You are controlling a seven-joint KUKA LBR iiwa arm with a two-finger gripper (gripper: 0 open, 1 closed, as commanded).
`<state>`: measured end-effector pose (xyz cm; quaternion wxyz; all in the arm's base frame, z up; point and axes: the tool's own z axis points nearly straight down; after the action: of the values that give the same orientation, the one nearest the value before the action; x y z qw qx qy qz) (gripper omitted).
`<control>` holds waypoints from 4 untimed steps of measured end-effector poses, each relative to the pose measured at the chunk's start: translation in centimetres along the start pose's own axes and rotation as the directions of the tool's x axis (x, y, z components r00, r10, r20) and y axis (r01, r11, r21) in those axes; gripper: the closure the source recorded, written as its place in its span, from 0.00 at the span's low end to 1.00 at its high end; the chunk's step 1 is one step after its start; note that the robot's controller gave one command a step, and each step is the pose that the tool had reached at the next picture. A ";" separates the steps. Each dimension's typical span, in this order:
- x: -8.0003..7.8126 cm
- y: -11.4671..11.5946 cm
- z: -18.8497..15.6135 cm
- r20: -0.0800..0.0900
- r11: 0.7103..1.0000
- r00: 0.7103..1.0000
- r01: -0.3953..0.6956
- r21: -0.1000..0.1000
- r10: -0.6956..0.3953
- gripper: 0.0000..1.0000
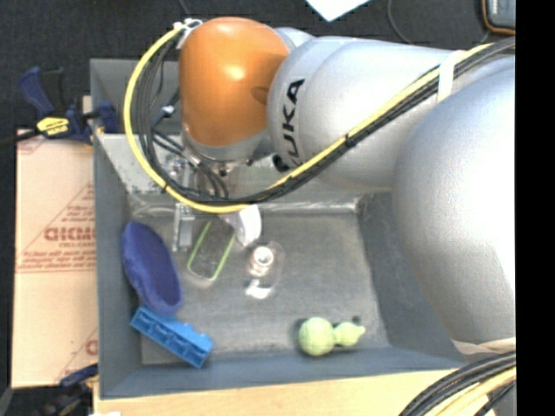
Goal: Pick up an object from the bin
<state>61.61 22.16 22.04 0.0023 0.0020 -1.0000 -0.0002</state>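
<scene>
Grey bin [340,258], one blue brick [172,336], one purple pouch [149,267], one green toy [326,335]

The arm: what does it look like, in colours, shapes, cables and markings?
The arm is thick, rounded and silver-grey, with black KUKA lettering. An orange dome cover caps its wrist. A yellow cable runs along the arm and loops round the cover, with thin black cables beside it. Under the cover sits a grey metal tool.

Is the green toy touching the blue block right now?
Apart. The camera view shows bare bin floor between the green toy and the blue block.
</scene>
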 end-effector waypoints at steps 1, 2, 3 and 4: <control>-0.2 -0.1 -0.5 0.008 1.000 1.000 -0.004 -0.002 0.005 0.00; -1.6 -5.0 8.6 0.011 0.970 0.970 0.245 0.002 -0.245 0.00; -2.2 -9.9 5.8 0.015 0.854 0.854 0.520 0.005 -0.520 0.00; -1.5 -10.9 9.1 0.008 0.789 0.789 0.614 0.005 -0.614 0.00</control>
<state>63.13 11.29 12.95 -0.0022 0.3267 -0.9451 -0.0001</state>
